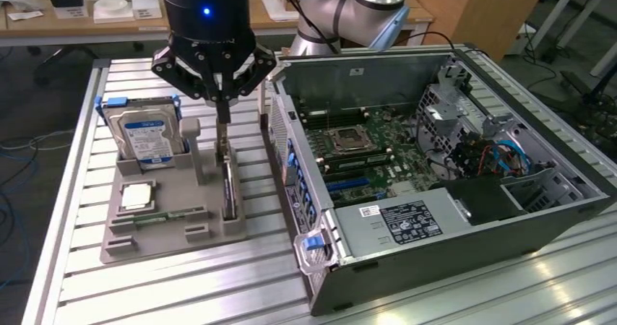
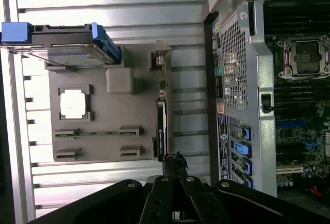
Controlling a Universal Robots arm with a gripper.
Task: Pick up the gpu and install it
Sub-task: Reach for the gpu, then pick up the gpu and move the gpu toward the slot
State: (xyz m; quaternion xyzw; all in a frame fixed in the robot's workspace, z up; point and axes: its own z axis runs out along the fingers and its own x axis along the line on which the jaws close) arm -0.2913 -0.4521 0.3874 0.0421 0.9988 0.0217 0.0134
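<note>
claw [image 1: 222, 123]: pressed together, holding nothing
gpu [image 1: 230, 191]: 12 o'clock of claw, on edge
long axis: 12 to 6

Thin dark gpu [image 1: 230, 189] [image 2: 161, 123] — upright on long edge in slot of grey holder [image 1: 178, 227] [image 2: 103, 126], along side nearest open computer case [image 1: 540, 227] [image 2: 234, 54] — silvery bracket at one end.

On my remote feed: a hard drive [image 1: 144, 133] stands in one corner of a grey tray [image 1: 193, 235] on the slatted table [image 1: 173, 289]. A processor chip [image 1: 136, 195] and memory stick [image 1: 159, 215] lie along the same edge, and an open computer case [image 1: 540, 224] sits beside the tray.
</note>
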